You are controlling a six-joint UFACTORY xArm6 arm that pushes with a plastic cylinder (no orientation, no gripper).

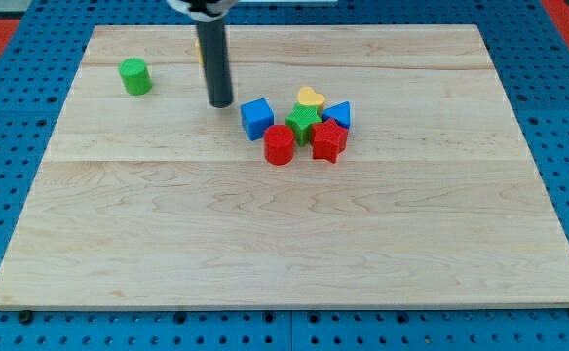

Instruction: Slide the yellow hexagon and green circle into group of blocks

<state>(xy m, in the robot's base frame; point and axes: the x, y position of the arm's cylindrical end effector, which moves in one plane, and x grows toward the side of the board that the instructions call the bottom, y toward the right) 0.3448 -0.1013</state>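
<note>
A green circle block stands near the board's top left. My tip rests on the board, right of the green circle and just left of the blue cube. A thin yellow-orange sliver shows at the rod's left edge near the view's top; its shape is hidden behind the rod. The group lies right of my tip: the blue cube, a red circle, a green block, a yellow heart, a blue triangle and a red star.
The blocks sit on a pale wooden board laid on a blue perforated table. The rod comes down from the view's top edge.
</note>
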